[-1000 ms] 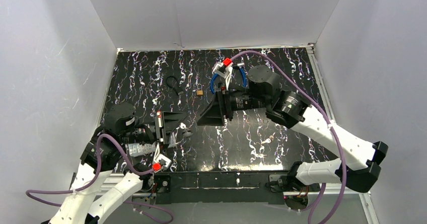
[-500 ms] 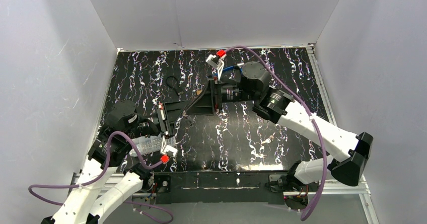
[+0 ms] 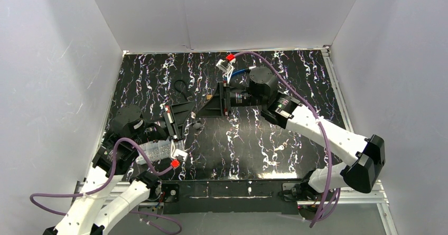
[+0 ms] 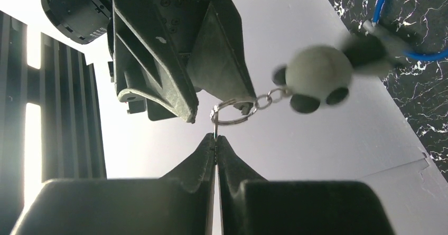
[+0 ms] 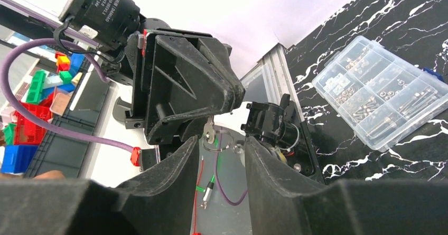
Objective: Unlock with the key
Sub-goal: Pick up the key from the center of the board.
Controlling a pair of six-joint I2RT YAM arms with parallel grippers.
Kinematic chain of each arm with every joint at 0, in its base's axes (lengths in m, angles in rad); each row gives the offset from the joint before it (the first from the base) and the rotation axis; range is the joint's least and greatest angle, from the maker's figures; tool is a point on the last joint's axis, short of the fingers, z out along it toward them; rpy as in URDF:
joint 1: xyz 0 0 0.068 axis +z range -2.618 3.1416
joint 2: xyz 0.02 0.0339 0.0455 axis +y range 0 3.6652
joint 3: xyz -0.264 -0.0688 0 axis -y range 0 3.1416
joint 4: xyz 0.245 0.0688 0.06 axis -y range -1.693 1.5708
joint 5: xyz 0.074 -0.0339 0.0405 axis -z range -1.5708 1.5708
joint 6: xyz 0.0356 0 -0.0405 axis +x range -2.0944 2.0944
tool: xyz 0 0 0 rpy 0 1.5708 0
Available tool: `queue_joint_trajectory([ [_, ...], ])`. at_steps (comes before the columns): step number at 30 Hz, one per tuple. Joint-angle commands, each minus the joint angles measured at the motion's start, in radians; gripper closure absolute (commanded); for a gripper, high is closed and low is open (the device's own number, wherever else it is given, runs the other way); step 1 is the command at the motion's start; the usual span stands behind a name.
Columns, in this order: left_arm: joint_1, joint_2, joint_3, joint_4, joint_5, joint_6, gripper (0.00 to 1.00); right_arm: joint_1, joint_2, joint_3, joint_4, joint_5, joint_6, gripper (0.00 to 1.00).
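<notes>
— Above the counter (image 3: 296, 76), left of centre, the key (image 5: 209, 130) is off the surface. The left gripper (image 4: 216, 140) has its fingers pressed together on the blade, which shows only as a thin metal sliver.
— What's hanging off it?
— A steel key ring (image 4: 235, 122), then a round grey charm (image 4: 318, 72) with dark knobs (blurred, can't read more).
— Right side?
— The right gripper (image 5: 221, 139) faces the left one head-on. Its fingers are apart, one on each side of the key and ring, not pressing either.
— Where's the padlock?
— The padlock (image 3: 210, 94) is small and brass and sits on the counter at the right gripper's far edge, well apart from the key. The gripper body crowds it from above (shackle state not readable).
— Any clutter?
— A black loop (image 3: 181, 87) lies left of the padlock, and a blue cable (image 4: 383, 0) runs by the right wrist. There's a tiny pale bit (image 3: 280, 146) near the front, too small to tell what.
— Containers?
— A clear box (image 5: 343, 66) lies flat by the left arm with its lid shut. Its compartments hold screws (image 5: 391, 113) and other small hardware.
</notes>
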Motion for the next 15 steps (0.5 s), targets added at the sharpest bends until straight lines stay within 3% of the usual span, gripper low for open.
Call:
queue_joint_trajectory([
  [1, -0.005, -0.001, 0.0, 0.018, -0.002, 0.12, 1.0, -0.005, 0.005, 0.002, 0.153, -0.046, 0.063, 0.58],
  [9, -0.006, 0.007, -0.004, 0.027, -0.018, 0.133, 1.0, -0.005, 0.048, -0.007, 0.284, -0.107, 0.157, 0.78],
  [15, -0.006, 0.011, -0.005, 0.036, -0.028, 0.137, 1.0, -0.009, 0.061, -0.024, 0.31, -0.123, 0.189, 0.81],
])
